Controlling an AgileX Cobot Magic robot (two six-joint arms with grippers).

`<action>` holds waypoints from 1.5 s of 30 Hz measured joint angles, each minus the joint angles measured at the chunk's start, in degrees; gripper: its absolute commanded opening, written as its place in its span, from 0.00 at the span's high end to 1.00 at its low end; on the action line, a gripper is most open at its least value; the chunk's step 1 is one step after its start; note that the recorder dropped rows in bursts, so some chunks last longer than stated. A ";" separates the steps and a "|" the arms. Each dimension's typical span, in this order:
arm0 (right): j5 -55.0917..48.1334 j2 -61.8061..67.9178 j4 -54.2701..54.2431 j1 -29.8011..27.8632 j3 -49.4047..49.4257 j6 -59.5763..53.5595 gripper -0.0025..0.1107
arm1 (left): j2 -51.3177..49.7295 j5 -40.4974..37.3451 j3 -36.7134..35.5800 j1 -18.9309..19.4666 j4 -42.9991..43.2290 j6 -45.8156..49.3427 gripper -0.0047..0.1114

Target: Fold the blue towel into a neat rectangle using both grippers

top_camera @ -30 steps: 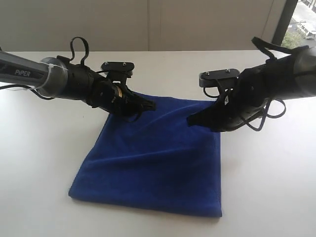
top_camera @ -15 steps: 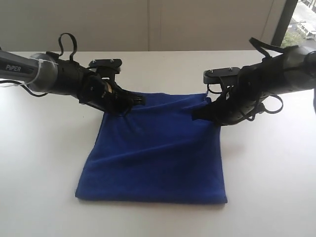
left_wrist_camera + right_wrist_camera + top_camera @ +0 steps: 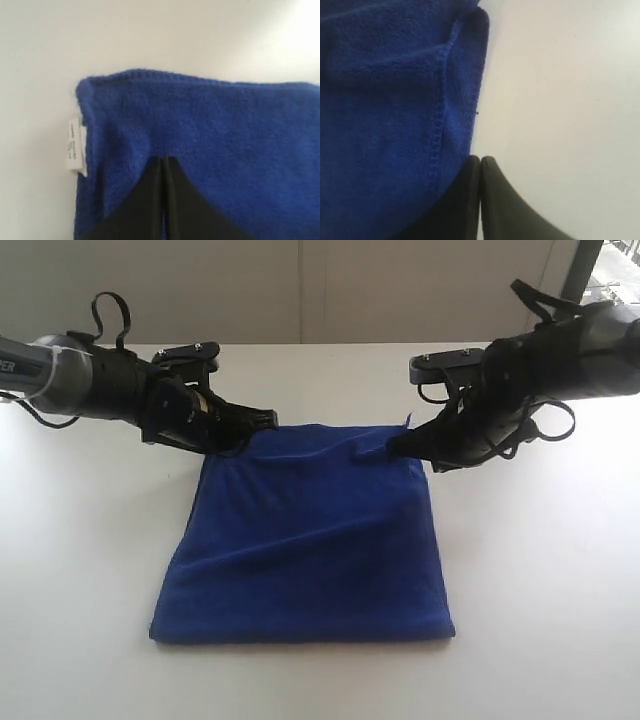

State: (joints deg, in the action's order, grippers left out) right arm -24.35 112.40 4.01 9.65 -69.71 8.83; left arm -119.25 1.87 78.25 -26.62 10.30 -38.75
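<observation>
The blue towel (image 3: 310, 540) lies flat on the white table as a folded, roughly square shape. My left gripper (image 3: 270, 418) is shut, its tips at the towel's far left corner. In the left wrist view the closed tips (image 3: 164, 159) pinch the plush cloth (image 3: 225, 130) between them, near the white tag (image 3: 75, 147). My right gripper (image 3: 392, 450) is shut at the far right corner. In the right wrist view its tips (image 3: 480, 160) sit right at the towel's stitched side edge (image 3: 437, 125), with the cloth pinched between them.
The white table (image 3: 540, 590) stretches on all sides of the towel. A pale wall stands behind it, with a window (image 3: 612, 280) at the far right. Black cables loop off both arms.
Both grippers have moved back and apart with the towel's far corners. The towel has flattened, and its near edge now lies straighter.
</observation>
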 measured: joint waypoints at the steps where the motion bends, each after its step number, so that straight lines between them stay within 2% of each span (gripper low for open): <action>1: -0.82 -0.64 -0.32 0.00 -0.26 -0.58 0.98 | 0.34 0.39 0.00 0.00 0.00 -0.15 0.94; 11: -13.33 -3.36 -11.09 4.75 0.62 -10.23 0.98 | 0.92 7.69 0.00 -1.15 0.11 -3.55 0.95; 20: -13.58 -4.76 -13.22 11.53 7.21 -10.67 0.98 | -2.36 7.54 4.10 -2.07 3.11 -6.61 0.96; 31: -11.93 -5.90 -13.82 12.34 12.15 -10.67 0.98 | -7.41 7.47 5.51 -2.54 5.51 -8.24 0.96; 45: -9.14 -8.02 -14.62 12.34 16.12 -10.78 0.98 | -8.20 5.43 7.32 -1.59 5.72 -8.73 0.96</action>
State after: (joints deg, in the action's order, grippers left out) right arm -33.50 104.38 -10.62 22.00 -53.59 -1.95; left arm -127.46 7.30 85.57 -28.20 16.02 -47.48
